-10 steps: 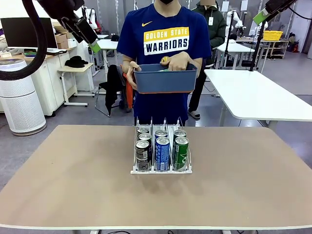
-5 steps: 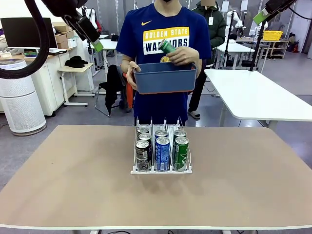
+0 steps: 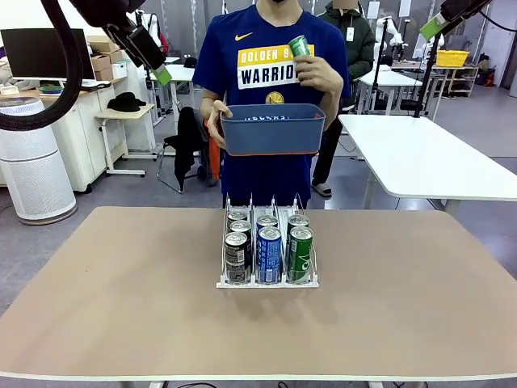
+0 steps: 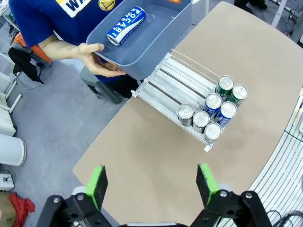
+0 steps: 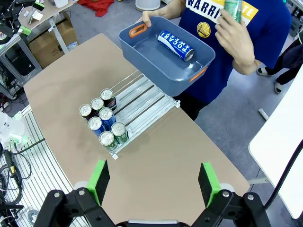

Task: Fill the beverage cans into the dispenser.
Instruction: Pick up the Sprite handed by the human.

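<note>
Centred on the beige tabletop (image 3: 121, 307), the dispenser (image 3: 266, 284) is seen with cans (image 3: 269, 255) packed at its six-o'clock end. At twelve o'clock a green can (image 3: 300, 46) is held in the person's hand (image 3: 319, 73) above the bin (image 3: 273, 133). The left pincer (image 4: 151, 177) and right pincer (image 5: 154, 182) are spread wide, empty. Loading is judged under way; next, that can must be fed into a lane's far end.

I count nine beverage cans (image 3: 269, 242) in all. Seven stand in the one dispenser (image 4: 165, 85): three black cans (image 3: 236, 252) in the left lane, two blue cans (image 3: 269, 254) in the middle, two green cans (image 3: 300, 254) on the right (both wrist views agree from above). One more blue can (image 4: 126, 25) lies in the single bin (image 3: 273, 136), and one green can (image 3: 300, 46) sits in the person's hand (image 3: 319, 73).
</note>
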`<state>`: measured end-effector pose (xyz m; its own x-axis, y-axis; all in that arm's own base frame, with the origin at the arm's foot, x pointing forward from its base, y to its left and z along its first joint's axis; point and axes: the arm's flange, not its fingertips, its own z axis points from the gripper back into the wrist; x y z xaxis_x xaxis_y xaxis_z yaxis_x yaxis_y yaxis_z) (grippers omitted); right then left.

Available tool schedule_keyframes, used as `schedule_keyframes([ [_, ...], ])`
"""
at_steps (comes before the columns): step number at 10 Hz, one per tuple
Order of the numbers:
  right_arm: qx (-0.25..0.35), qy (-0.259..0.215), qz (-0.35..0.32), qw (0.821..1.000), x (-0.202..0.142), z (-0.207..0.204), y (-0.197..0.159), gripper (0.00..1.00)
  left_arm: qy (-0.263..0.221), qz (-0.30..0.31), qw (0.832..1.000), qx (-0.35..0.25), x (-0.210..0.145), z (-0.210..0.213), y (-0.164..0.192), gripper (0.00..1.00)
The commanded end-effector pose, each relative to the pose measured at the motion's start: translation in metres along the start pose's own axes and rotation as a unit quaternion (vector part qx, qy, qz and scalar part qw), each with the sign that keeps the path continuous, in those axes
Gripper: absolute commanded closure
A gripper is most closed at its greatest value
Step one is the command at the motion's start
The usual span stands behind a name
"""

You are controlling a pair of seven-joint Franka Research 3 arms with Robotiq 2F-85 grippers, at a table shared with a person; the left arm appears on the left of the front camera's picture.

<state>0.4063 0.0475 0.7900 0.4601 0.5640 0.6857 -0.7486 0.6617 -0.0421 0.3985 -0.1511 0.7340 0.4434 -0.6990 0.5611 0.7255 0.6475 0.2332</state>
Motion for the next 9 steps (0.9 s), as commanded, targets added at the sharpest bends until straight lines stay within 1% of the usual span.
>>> schedule_keyframes([
  [1, 0.003, 0.002, 0.0, 1.0, -0.0019, -0.0003, 0.0008, 0.0, -0.001, 0.0, 1.0, 0.0, -0.0006, 0.0013, 0.0005, 0.0],
  [9, 0.003, 0.002, 0.0, 1.0, -0.0019, -0.0003, 0.0008, 0.0, -0.001, 0.0, 1.0, 0.0, -0.0006, 0.0013, 0.0005, 0.0],
])
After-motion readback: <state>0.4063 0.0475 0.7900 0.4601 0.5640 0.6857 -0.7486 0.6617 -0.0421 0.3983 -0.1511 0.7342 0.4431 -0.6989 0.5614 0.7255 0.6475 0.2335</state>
